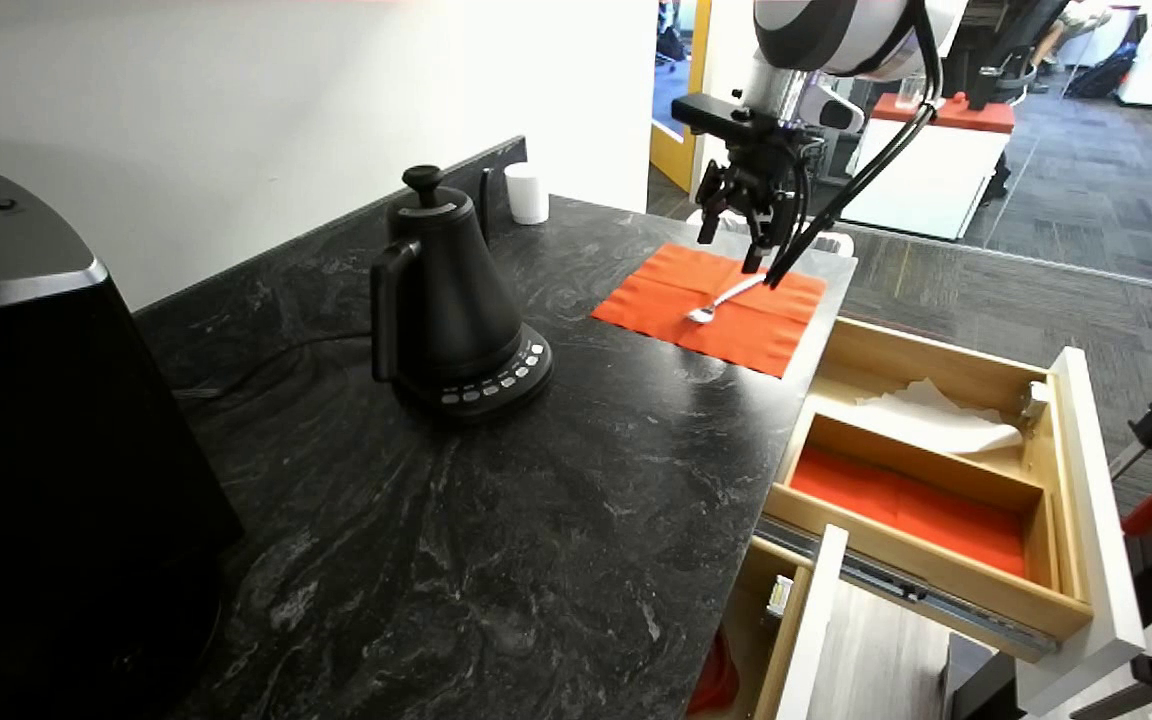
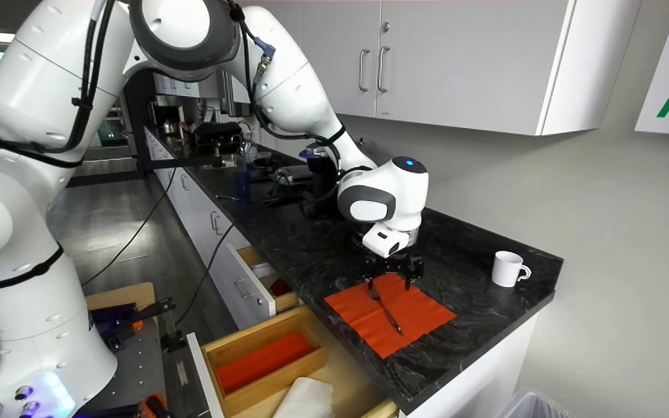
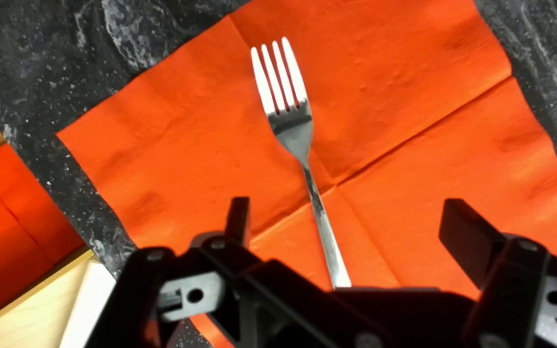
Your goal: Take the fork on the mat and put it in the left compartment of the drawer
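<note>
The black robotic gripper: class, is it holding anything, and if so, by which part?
Nothing is held. The black robotic gripper is open, and the slim silvery metal fork lies on the rectangular orange-red mat.

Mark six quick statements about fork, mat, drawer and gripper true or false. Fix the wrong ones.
1. The fork lies on the mat. True.
2. The fork has three tines. False: it has four.
3. The drawer with the orange-lined compartment is open. True.
4. The gripper is open. True.
5. The gripper hangs over the drawer. False: it hangs over the mat.
6. The mat overhangs the drawer. False: in the wrist view a strip of counter shows between them.
</note>
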Robot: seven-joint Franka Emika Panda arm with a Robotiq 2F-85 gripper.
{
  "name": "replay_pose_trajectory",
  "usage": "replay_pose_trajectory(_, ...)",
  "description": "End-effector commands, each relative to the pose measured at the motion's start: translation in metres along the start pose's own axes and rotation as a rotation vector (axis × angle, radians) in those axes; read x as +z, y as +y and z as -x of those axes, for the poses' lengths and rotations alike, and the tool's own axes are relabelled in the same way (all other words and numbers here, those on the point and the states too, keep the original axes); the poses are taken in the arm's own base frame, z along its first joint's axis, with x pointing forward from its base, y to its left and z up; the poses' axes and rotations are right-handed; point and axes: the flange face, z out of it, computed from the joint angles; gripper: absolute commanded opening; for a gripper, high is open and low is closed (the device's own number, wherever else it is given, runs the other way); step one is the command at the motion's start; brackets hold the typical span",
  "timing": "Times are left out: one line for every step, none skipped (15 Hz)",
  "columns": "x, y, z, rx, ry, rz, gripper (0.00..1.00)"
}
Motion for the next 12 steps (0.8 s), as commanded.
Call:
replay_pose_trajectory(0.002,0.000,0.000,0.041,0.007,0.029,1.00)
replay_pose_trajectory(0.003,0.000,0.001,0.038,0.009,0.030,1.00)
replay_pose_trajectory(0.004,0.000,0.002,0.038,0.008,0.030,1.00)
replay_pose_trajectory(0.003,0.001,0.002,0.037,0.009,0.027,1.00)
replay_pose_trajectory(0.002,0.002,0.003,0.038,0.010,0.024,1.00)
replay_pose_trajectory(0.002,0.003,0.002,0.043,0.008,0.022,1.00)
replay_pose_trajectory(0.003,0.003,0.000,0.050,0.004,0.021,1.00)
replay_pose_trajectory(0.004,0.004,-0.002,0.055,0.002,0.020,1.00)
replay_pose_trajectory(0.005,0.005,-0.002,0.053,-0.001,0.021,1.00)
replay_pose_trajectory(0.008,0.005,-0.004,0.053,-0.002,0.025,1.00)
replay_pose_trajectory(0.009,0.006,-0.004,0.055,-0.002,0.028,1.00)
replay_pose_trajectory(0.012,0.006,-0.005,0.055,-0.003,0.034,1.00)
